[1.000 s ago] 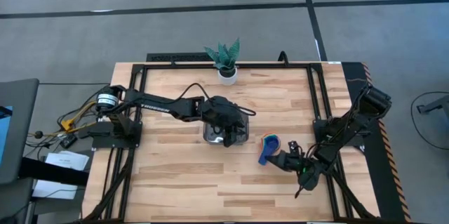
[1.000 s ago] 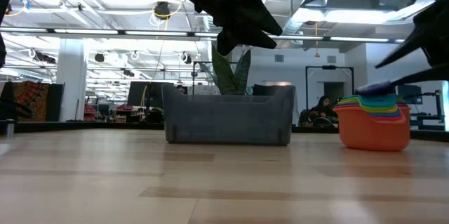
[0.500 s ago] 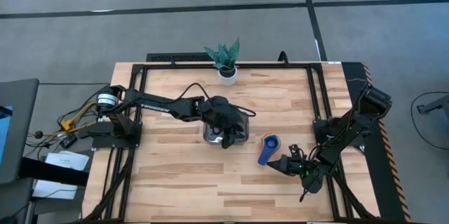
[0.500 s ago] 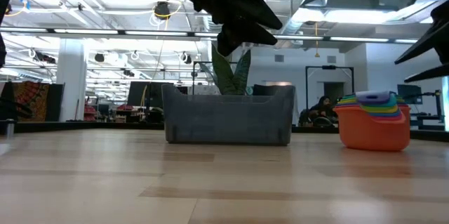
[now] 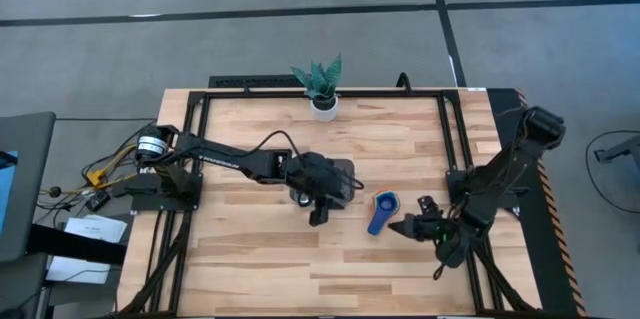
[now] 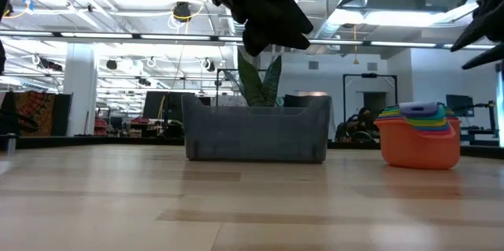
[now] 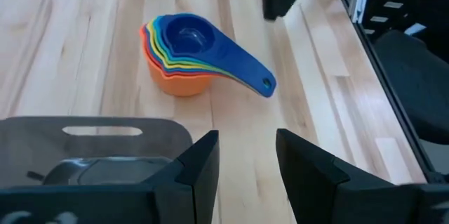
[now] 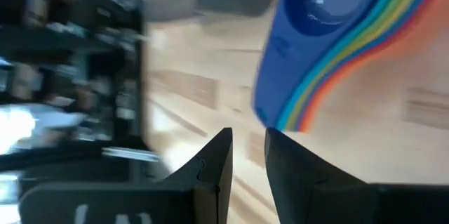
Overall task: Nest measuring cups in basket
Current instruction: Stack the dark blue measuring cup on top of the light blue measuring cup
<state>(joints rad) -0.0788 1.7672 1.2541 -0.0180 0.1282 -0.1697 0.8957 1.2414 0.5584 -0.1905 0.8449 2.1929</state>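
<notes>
Your left end effector hovers empty, fingers apart, largely hiding the basket. The measuring cups sit nested on the surface. The right end effector, empty beside them, appears slightly parted.

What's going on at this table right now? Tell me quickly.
The measuring cups already sit nested in one stack on the table, outside the basket. The left gripper hovers open above the near side of the basket, holding nothing. The right gripper sits just beside the stack's handles, fingers apart and holding nothing. The stack has not yet gone into the basket.
</notes>
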